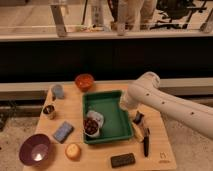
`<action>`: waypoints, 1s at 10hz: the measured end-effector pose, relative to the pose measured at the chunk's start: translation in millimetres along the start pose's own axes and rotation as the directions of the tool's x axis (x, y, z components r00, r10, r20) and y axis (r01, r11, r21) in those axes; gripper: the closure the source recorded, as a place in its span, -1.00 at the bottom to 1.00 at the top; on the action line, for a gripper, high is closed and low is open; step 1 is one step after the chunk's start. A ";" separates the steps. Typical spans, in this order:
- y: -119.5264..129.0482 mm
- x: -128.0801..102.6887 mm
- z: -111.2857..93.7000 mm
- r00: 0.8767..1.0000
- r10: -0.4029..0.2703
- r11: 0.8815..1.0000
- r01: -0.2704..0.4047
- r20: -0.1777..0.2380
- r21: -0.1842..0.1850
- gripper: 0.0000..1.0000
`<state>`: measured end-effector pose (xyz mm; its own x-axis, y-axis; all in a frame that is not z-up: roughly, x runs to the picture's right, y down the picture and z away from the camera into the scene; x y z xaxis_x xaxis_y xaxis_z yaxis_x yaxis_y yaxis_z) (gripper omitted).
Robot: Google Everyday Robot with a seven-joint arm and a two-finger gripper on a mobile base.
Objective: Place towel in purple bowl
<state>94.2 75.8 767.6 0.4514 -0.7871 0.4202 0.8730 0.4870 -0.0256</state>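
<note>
The desk (100, 152) carries everything. The white arm (165, 102) reaches in from the right and bends down over the desk's right side. A green tray (110, 107) fills the middle, with a small dark-red bowl (91, 126) in its near-left corner. The purple bowl (35, 149) sits at the near-left corner of the desk, with nothing in it. Just beyond it and to the right lies a flat blue-grey pad (63, 131), which is most likely the towel. It lies between the bowl and the tray, touching neither.

The hand (123, 103) hangs just off the tray's right rim, well apart from the towel. I cannot tell how far open it is or whether it holds anything.

To reach the towel, the arm must cross the tray. A low sweep could catch the rim or knock the red bowl. A shallow pinch may lift only one layer of the towel, which could then trail and drag over the orange ball (73, 150) beside the bowl.
</note>
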 end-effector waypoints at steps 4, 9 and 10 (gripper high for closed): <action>-89.1 12.4 47.0 0.989 0.073 0.997 -0.073 0.129 -0.005 -0.50; -133.4 -11.4 100.6 0.944 0.116 0.993 -0.114 0.310 -0.026 -0.60; -130.1 -19.8 97.9 0.942 0.116 0.993 -0.110 0.314 -0.037 -0.60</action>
<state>-46.3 65.1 851.4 0.4691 -0.5664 0.6776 0.8242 0.5563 -0.1056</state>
